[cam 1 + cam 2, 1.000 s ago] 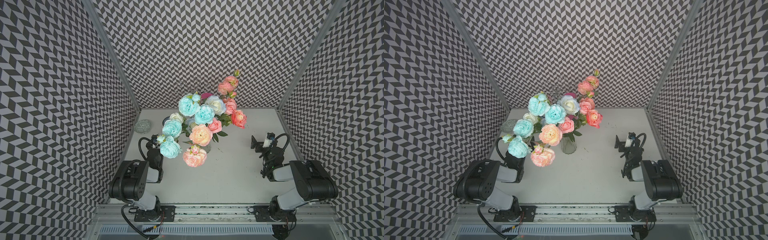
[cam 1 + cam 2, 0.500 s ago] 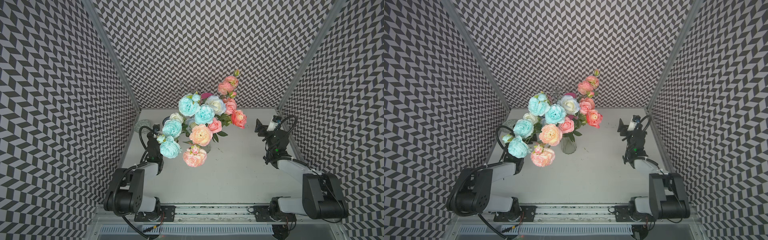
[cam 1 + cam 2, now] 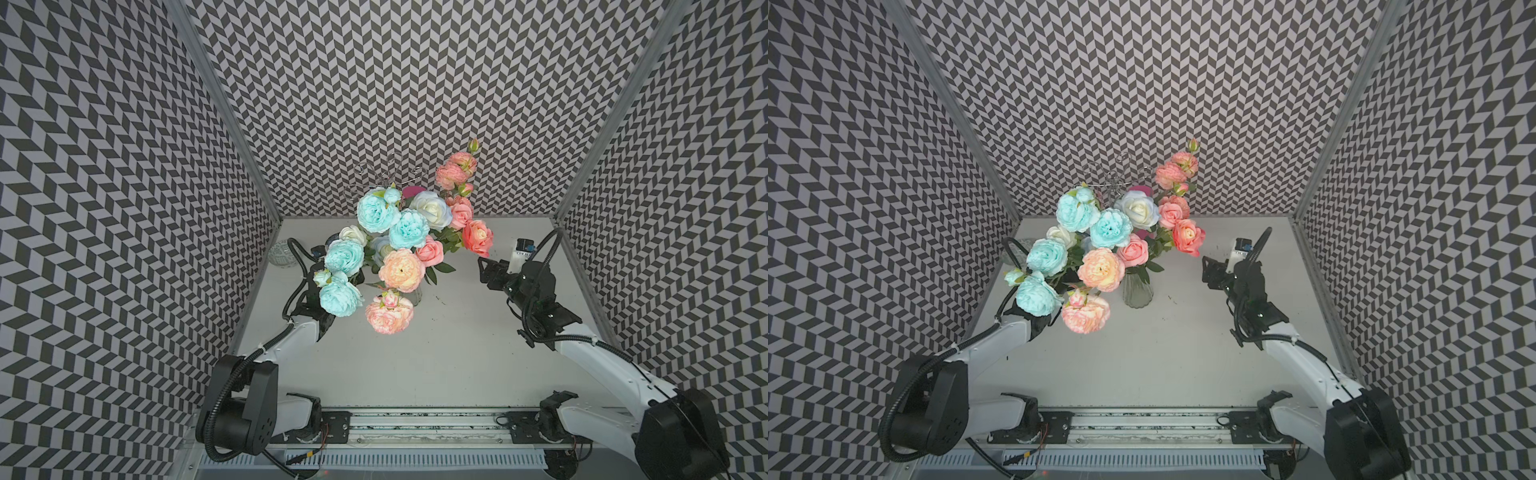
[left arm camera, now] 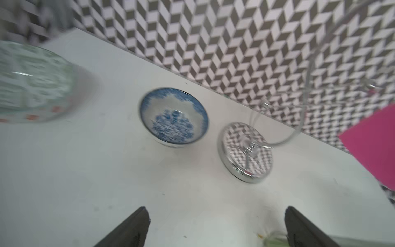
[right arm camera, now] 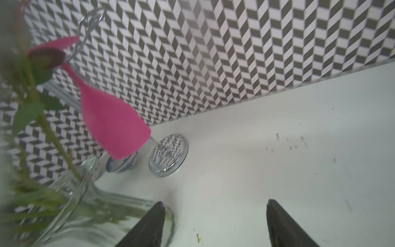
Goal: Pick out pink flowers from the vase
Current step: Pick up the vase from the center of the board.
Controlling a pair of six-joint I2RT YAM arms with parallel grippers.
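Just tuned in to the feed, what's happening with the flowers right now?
Two robot arms sit on either side of a bouquet in a glass vase, and the job is to pull out the pink flowers. None is out yet: no flower lies on the table. The right gripper is open and empty, close beside the vase. The left gripper is open too, low under the blue flowers, holding nothing.
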